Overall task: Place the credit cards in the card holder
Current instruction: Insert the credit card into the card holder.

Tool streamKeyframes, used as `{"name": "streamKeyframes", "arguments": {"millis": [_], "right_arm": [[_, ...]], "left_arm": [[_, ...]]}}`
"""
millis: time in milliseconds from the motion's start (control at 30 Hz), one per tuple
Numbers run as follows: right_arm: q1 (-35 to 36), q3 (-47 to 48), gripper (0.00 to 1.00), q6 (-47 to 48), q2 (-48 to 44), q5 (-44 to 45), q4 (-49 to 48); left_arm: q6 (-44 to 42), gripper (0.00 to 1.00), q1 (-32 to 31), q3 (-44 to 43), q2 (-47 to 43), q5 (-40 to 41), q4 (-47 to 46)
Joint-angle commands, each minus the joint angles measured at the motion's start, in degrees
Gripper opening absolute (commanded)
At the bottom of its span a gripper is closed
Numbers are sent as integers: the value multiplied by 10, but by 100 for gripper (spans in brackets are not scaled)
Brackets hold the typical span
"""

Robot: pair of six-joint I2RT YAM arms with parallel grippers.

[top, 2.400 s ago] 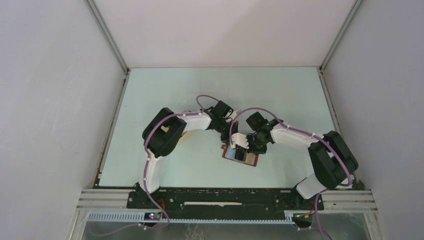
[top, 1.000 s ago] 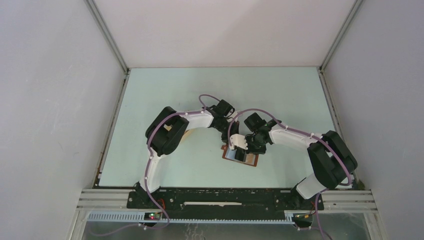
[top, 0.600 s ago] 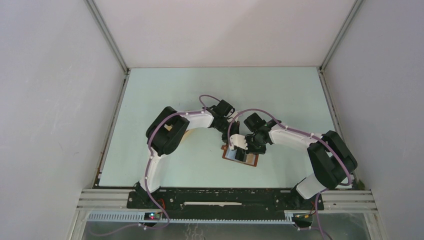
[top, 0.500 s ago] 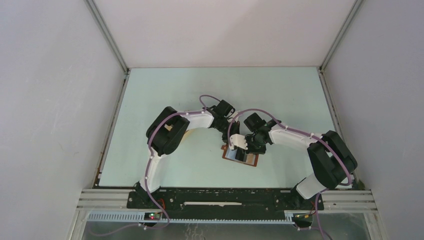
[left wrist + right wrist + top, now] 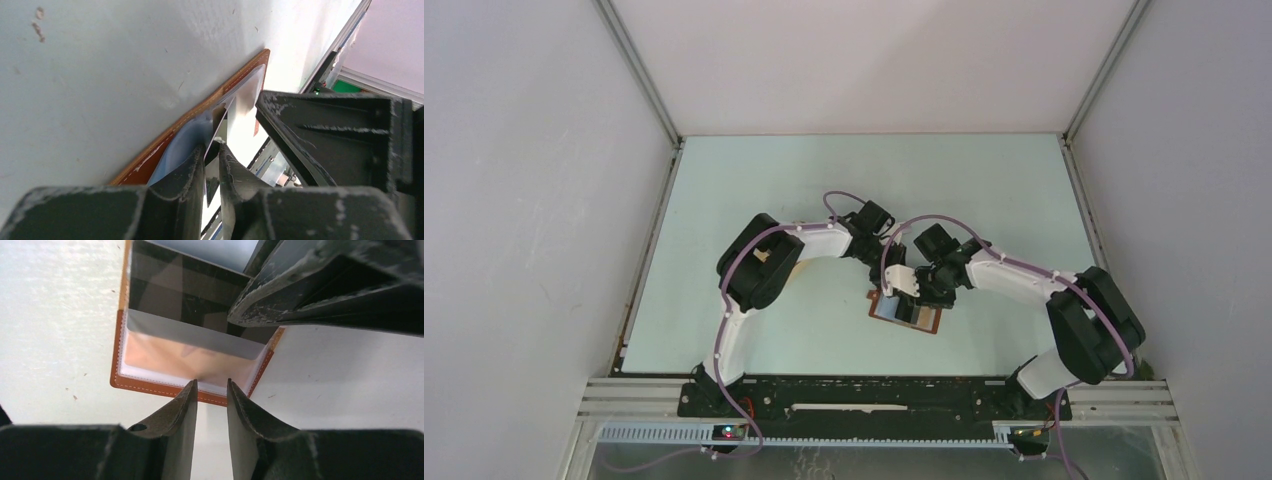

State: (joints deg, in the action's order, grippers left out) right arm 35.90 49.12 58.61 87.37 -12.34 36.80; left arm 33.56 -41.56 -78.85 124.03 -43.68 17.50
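Two claws meet over the open card holder (image 5: 145,166), which lies flat on the worktop (image 5: 824,180) between the arms.

The left claw (image 5: 211,149) is parted only a slit, with a credit card (image 5: 220,121) standing edge-on in the gap, its far end in a bluish pocket; whether the claw still pinches it, I cannot tell. The right claw (image 5: 210,386) is partly open and empty, over the holder's near rim and clear sleeve. The left claw's dark body covers the holder's far corner.
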Motion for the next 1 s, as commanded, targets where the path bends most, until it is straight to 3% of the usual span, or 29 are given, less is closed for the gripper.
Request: {"name": "streamKeyframes", "arguments": {"millis": [0,300,600,967], "right_arm": [[-3,1,37,-8,-53,-53,-17],[46,-26,34,30,-125,-144,-86],[133,-27,19,48,-62,-63,-186],[142,-25,15,89,0,1,-204]], "left_arm": [[-11,23,-15,32,19,48,-3],[-16,29,-12,39,16,42,-14],[-17,33,-11,42,16,42,-18],[-17,35,-11,41,19,41,-18]]}}
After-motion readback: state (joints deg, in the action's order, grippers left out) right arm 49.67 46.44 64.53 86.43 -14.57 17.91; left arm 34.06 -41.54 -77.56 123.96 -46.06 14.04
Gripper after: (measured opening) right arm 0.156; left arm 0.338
